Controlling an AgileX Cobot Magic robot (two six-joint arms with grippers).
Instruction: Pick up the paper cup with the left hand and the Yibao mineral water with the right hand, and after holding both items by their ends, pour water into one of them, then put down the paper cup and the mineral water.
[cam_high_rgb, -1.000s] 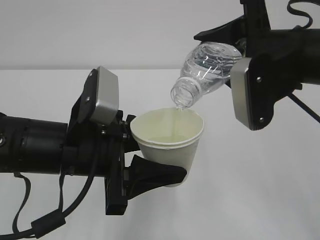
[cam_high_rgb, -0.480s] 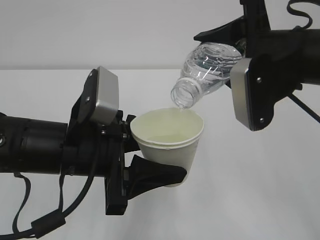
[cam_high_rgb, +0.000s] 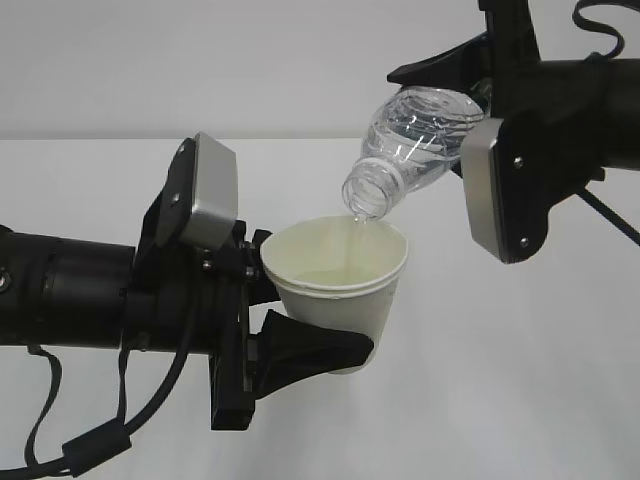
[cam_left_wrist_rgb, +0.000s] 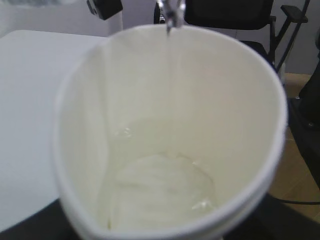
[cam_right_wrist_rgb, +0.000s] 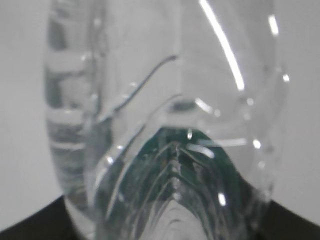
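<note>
Exterior view showing the pouring step under way: right hand (cam_high_rgb: 470, 75) clenched round the Yibao mineral water (cam_high_rgb: 410, 140), tilting it neck-down so that the open mouth is hanging just above the far rim of the paper cup (cam_high_rgb: 340, 285). Left hand (cam_high_rgb: 290, 315) gripping the cup from the side, one finger (cam_high_rgb: 315, 350) wrapping under its lower wall and the other pressing behind the near rim, cup sitting upright between them and held clear of the white table (cam_high_rgb: 520, 400).

Left wrist view looking at a slant into the cup (cam_left_wrist_rgb: 170, 150): thin thread of water falling from the bottle mouth at the top edge, a shallow pool gathering at the bottom, most of the cup's depth not yet filled. Right wrist view filled by the bottle (cam_right_wrist_rgb: 165, 125), clear ribs and a green tint low in the frame; fingers themselves not visible there, only a dark edge beneath.

Judging the pour as partway through, cup far from full. Next calling for either a little more tilt or, once enough is in, rolling the bottle back upright before moving either arm, then lowering both to the table and releasing.

Nothing standing between mouth and cup. Grey camera block of the right arm (cam_high_rgb: 505, 190) hanging just beside the cup's right side, worth watching while lowering. Office chair (cam_left_wrist_rgb: 235, 15) visible beyond the table, well apart.
</note>
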